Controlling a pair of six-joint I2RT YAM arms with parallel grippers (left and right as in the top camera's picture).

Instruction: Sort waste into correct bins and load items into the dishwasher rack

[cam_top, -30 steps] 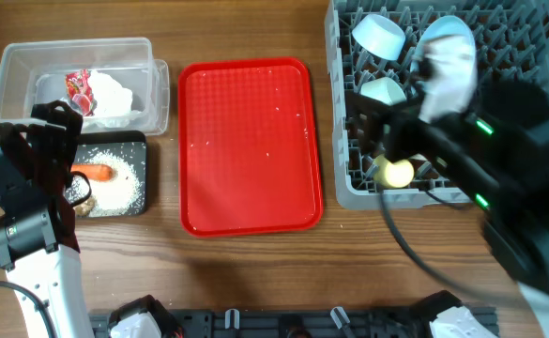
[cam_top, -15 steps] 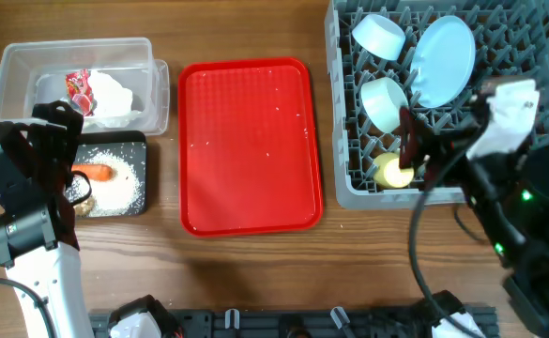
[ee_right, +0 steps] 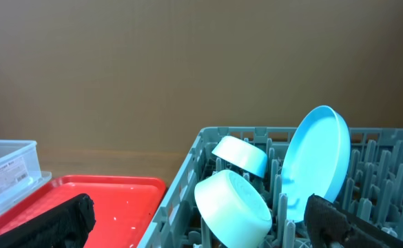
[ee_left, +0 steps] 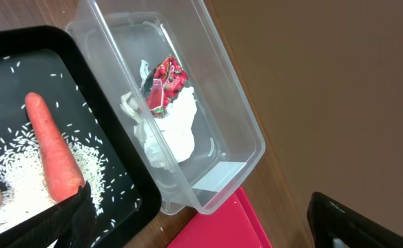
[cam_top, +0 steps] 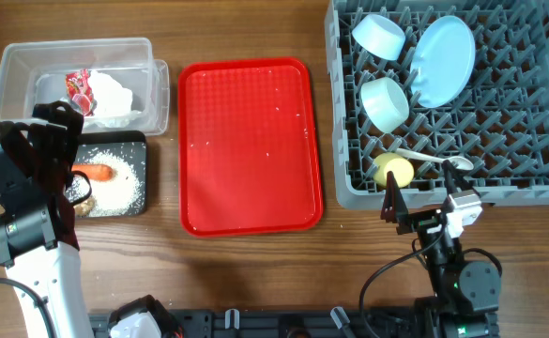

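The clear tub (cam_top: 77, 45) holds the red-and-white wrapper (cam_top: 80, 89) with tissue, also in the left wrist view (ee_left: 163, 86). The black tray (cam_top: 129, 139) holds rice (cam_top: 119, 183), the carrot (cam_top: 93, 172) and the brown lump (cam_top: 82, 200). The grey rack (cam_top: 537, 122) holds the blue plate (cam_top: 443, 61), blue bowl (cam_top: 379, 35), green bowl (cam_top: 385, 101), yellow cup (cam_top: 394, 172) and white spoon (cam_top: 434, 160). My left gripper (ee_left: 208, 227) is open and empty over the black tray's edge. My right gripper (cam_top: 424, 214) is open and empty in front of the rack.
The flat red serving tray (cam_top: 249, 145) lies between the bins and the rack with a few rice grains on it. My left arm covers the black tray's left side. A black rail runs along the table's front edge.
My right arm has pulled back from over the rack to just in front of it. The white spoon now shows lying in the rack beside the yellow cup. The left arm has not moved.
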